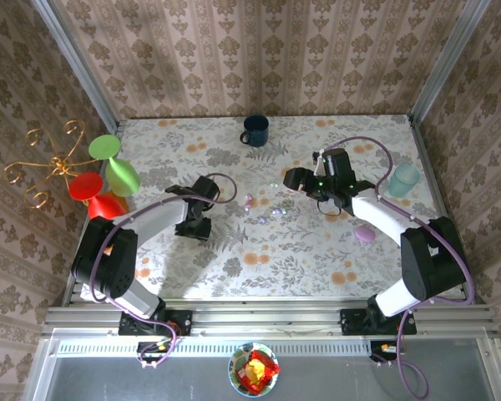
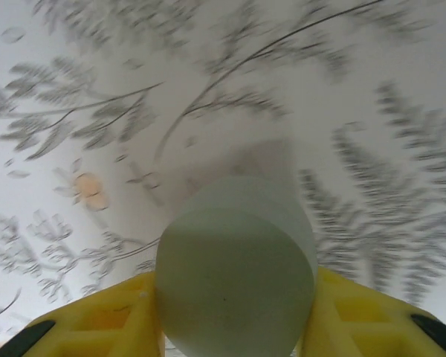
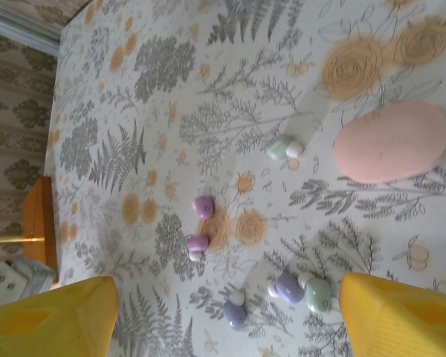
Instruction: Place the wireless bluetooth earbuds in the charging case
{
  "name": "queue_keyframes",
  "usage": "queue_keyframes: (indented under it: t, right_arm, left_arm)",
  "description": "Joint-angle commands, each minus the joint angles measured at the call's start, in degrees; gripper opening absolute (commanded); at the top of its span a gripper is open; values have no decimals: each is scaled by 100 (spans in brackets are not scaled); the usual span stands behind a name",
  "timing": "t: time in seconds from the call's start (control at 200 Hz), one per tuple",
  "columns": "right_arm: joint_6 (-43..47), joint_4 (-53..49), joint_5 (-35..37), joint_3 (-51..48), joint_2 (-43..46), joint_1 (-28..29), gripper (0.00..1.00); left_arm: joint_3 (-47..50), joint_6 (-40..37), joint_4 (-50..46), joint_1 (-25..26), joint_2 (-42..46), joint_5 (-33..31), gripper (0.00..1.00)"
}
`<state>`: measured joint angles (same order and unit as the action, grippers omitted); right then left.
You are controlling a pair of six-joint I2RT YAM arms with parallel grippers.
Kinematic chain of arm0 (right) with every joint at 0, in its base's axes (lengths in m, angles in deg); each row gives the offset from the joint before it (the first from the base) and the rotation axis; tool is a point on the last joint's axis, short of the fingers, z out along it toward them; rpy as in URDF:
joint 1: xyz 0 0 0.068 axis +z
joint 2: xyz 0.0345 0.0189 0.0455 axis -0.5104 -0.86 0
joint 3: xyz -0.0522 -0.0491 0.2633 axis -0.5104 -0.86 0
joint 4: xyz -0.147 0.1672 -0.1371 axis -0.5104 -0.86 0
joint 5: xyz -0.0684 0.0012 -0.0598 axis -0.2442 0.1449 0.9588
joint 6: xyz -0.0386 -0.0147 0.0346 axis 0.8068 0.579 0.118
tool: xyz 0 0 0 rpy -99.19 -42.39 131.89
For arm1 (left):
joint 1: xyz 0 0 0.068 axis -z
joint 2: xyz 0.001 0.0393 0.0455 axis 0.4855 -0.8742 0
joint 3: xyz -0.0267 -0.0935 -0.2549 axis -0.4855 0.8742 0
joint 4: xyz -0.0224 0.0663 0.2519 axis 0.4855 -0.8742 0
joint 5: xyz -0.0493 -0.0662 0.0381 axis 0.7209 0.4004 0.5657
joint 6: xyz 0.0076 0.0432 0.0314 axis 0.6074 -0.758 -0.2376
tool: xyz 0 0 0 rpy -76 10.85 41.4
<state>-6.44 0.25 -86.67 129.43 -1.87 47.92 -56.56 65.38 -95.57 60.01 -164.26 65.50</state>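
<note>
**Left pincer clamps a green case, earbuds loose at mid-desk**

At the left edge of the flowered desk (image 1: 301, 251), green and red cups (image 1: 121, 175) crowd a curly gold stand (image 1: 54, 163). The left pincer (image 1: 194, 224) points down at the desk, its yellow fingers (image 2: 111, 320) pressed against both sides of a pale green case (image 2: 234, 253). The earbuds (image 3: 204, 206), lilac and pale green, lie scattered on the desk between the two arms, none in a case. A pink case (image 3: 392, 140) lies closed near them. A blue mug (image 1: 255, 129) stands at the far edge. The right pincer (image 1: 292, 178) hangs above the desk with its jaws wide and nothing between them. A lilac case (image 1: 365, 234) lies beside the right arm, and a teal cup (image 1: 404, 180) stands near the right edge.
</note>
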Motion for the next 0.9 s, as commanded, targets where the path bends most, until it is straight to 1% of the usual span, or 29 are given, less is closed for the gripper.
queue_keyframes:
  t: [0.0, 0.12, 0.3, 0.465, 0.675, 0.815, 0.895]
  right_arm:
    - [-85, -600, -847, 173, 72, -104, 79]
    - [-51, -1190, -1143, 360, 41, -115, 80]
    - [-208, -1156, -1820, 295, 99, -93, 79]
    - [-255, -1381, -2014, 339, 99, 5, 78]
    - [-685, -954, -2571, 272, 65, 182, 77]
    - [-1000, -514, -2784, 235, 54, 354, 74]
    - [-1093, -407, -2818, 276, 21, 448, 73]
  left_arm:
    - [-179, -472, 213, 60, 178, 710, 41]
    - [-260, -945, 630, 231, 304, 1064, 41]
    - [-202, -1695, 1489, 428, 530, 1760, 41]
    - [-143, -2450, 2194, 751, 648, 1951, 41]
    - [-115, -3002, 2971, 1049, 663, 2205, 40]
    - [-7, -3209, 3450, 1175, 749, 2445, 38]
    - [-19, -3288, 3526, 1236, 745, 2539, 38]
